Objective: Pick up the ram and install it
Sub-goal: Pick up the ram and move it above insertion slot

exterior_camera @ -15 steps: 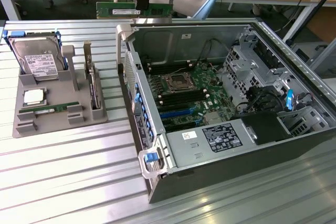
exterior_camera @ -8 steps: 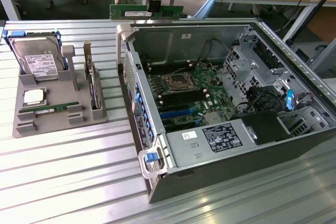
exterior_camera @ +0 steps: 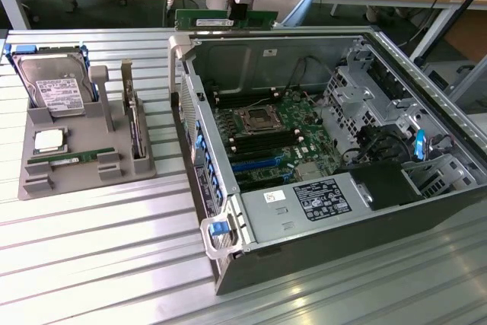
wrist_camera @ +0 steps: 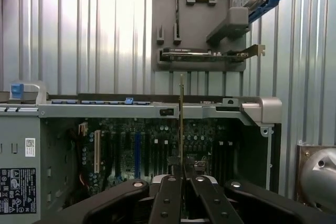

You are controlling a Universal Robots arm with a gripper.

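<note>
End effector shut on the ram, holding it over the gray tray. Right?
Wrong on the place. The end effector is shut on the ram, but holds it over the open computer case, not the gray tray, which lies off to the exterior view's left. The wrist view shows it.

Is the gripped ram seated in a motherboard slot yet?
No: the ram hangs clamped in the gripper above the case's rim, well clear of the motherboard.
</note>
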